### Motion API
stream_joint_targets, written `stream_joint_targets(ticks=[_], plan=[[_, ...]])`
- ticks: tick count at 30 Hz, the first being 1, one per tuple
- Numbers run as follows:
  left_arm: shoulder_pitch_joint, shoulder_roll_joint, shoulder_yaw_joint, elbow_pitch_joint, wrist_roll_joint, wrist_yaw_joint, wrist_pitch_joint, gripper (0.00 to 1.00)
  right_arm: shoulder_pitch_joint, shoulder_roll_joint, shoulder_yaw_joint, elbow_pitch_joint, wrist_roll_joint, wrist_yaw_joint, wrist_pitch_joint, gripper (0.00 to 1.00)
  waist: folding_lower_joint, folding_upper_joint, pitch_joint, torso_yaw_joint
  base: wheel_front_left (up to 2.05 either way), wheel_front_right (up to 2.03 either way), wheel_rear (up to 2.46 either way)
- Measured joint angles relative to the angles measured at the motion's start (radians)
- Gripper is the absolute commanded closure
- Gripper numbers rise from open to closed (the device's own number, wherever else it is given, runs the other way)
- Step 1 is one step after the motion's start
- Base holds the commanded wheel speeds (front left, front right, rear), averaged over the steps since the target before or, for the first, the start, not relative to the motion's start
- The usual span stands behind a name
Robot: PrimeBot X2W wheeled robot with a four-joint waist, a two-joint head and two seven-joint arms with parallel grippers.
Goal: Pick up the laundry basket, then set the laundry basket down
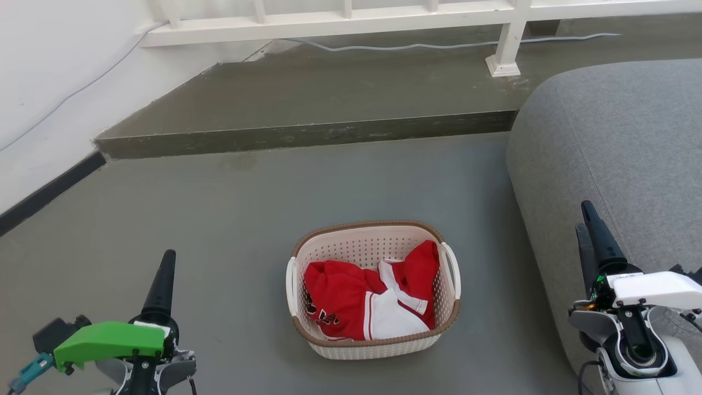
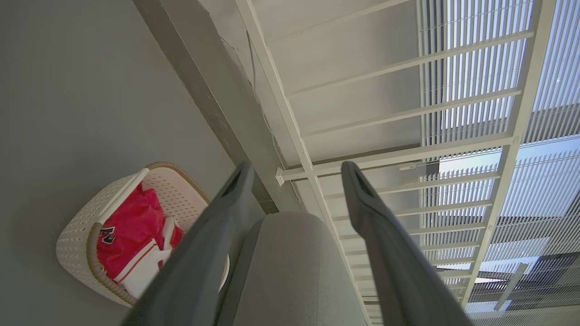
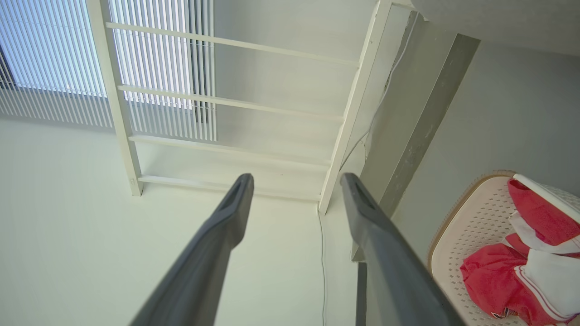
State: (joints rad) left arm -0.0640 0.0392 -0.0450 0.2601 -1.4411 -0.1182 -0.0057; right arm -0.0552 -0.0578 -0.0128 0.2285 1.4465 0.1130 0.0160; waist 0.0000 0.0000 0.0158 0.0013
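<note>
The laundry basket (image 1: 356,247) stands on the grey floor in the lower middle of the head view, cream-white and perforated with a brown rim and white side handles. Red and white clothes (image 1: 351,299) lie inside it. My left gripper (image 1: 167,258) is at the lower left, well apart from the basket, and my right gripper (image 1: 589,219) is at the lower right beside the sofa. The left wrist view shows the left gripper (image 2: 297,170) open and empty, with the basket (image 2: 77,240) off to its left. In the right wrist view the right gripper (image 3: 297,179) is open and empty, the basket (image 3: 471,213) at its right.
A large grey sofa (image 1: 614,137) fills the right side, close to the basket and my right arm. A raised concrete step (image 1: 307,134) runs across behind the basket, with a white railing (image 1: 340,19) and a cable (image 1: 439,45) on it. A white wall (image 1: 44,82) borders the left.
</note>
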Motion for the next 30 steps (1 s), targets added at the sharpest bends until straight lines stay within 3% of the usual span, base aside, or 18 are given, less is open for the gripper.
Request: stream_joint_targets(ticks=[30], plan=[[-0.028,0.031,-0.071,-0.043,0.520,0.014,-0.091,0.00,-0.042,-0.100,0.193,0.001,-0.405,0.001,-0.105,0.00,0.0000,0.0000,0.006,-0.001,0.00,0.00,0.00]])
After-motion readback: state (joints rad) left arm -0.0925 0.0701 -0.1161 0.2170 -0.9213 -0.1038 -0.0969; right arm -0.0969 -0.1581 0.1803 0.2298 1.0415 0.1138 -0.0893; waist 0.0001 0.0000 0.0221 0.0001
